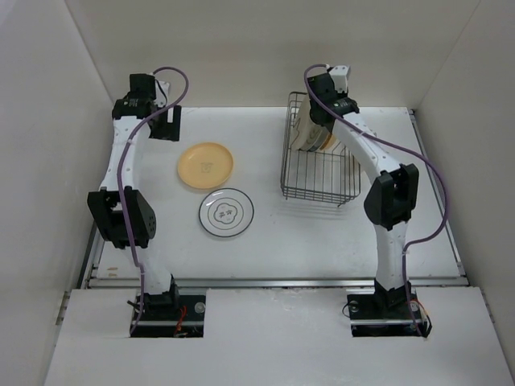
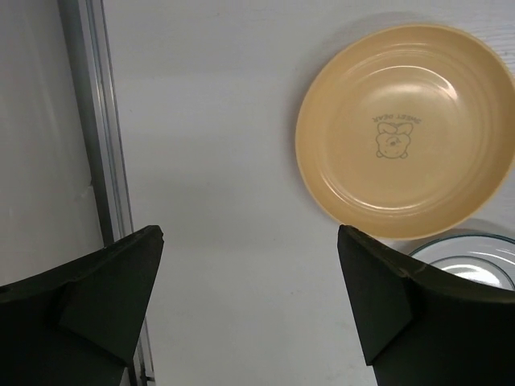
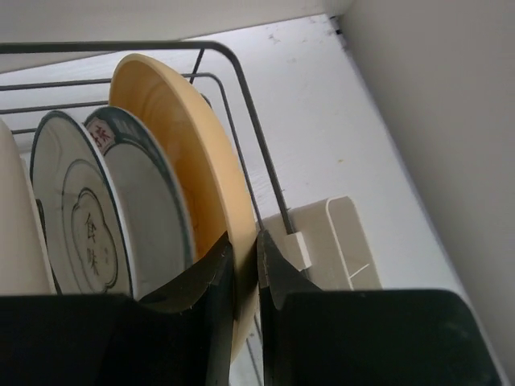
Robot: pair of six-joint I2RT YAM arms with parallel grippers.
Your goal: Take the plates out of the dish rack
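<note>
The black wire dish rack [image 1: 319,182] stands at the back right. My right gripper [image 1: 323,121] reaches into it. In the right wrist view it [image 3: 245,238] is shut on the rim of an upright yellow-orange plate [image 3: 173,129]. Beside that stand a white plate with a dark-teal rim [image 3: 121,201] and a cream plate [image 3: 11,233]. Another yellow-orange plate [image 1: 205,165] with a bear motif and a white plate with a thin dark ring [image 1: 226,212] lie flat on the table. My left gripper [image 2: 249,235] is open and empty above the table, left of that plate [image 2: 402,133].
A cream cutlery holder [image 3: 338,241] is clipped to the rack's wire rim [image 3: 241,96]. White walls enclose the table on three sides. A metal rail [image 2: 100,121] runs along the table's left edge.
</note>
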